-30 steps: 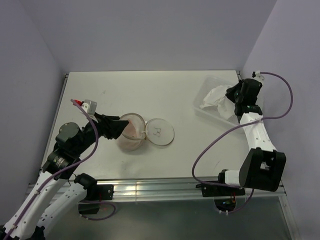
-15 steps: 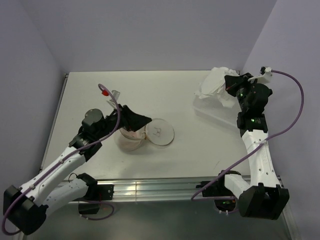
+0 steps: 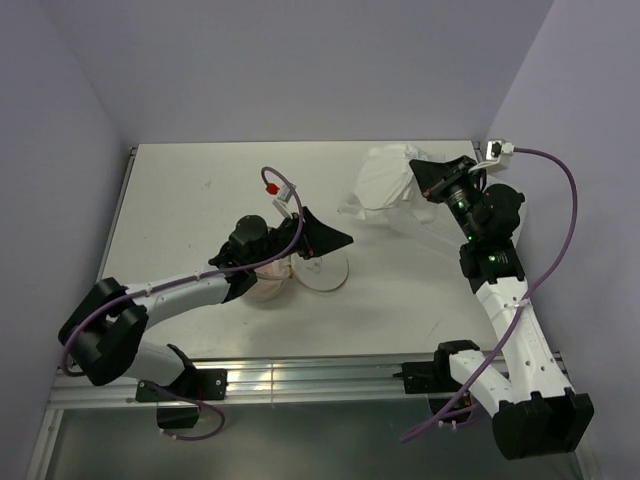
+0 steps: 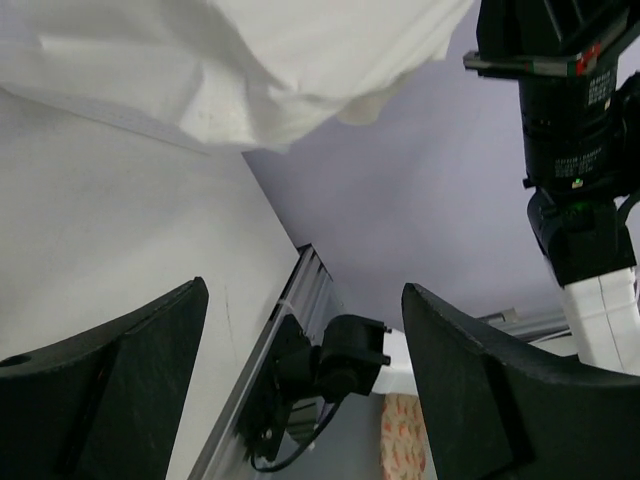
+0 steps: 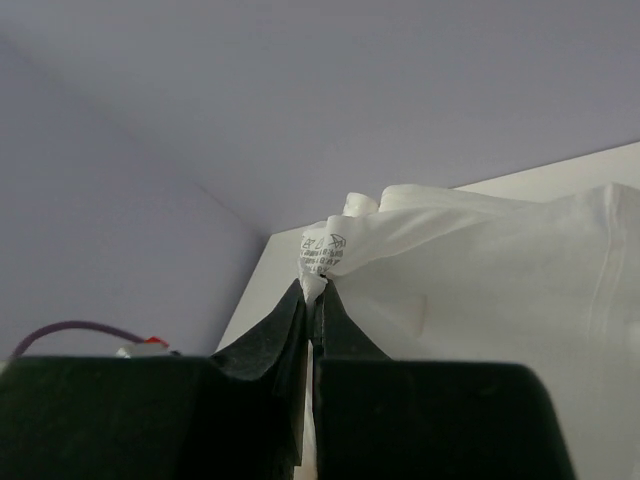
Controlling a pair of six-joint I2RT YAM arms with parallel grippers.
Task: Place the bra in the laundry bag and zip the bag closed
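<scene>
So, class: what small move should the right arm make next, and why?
Probably carry the bra leftward to the laundry bag: the right end effector is shut on it above the table, and the bag stands open, lid flipped aside; the left end effector is open.

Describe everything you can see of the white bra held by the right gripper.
The bra is soft white fabric, bunched and creased, with stitched seams and a small printed care label. The right gripper, shut, pinches it at that label and holds it above the far right part of the table. Its loose folds hang free, and nothing else is seen touching it. The left wrist view shows its underside, beyond the open left gripper.
</scene>
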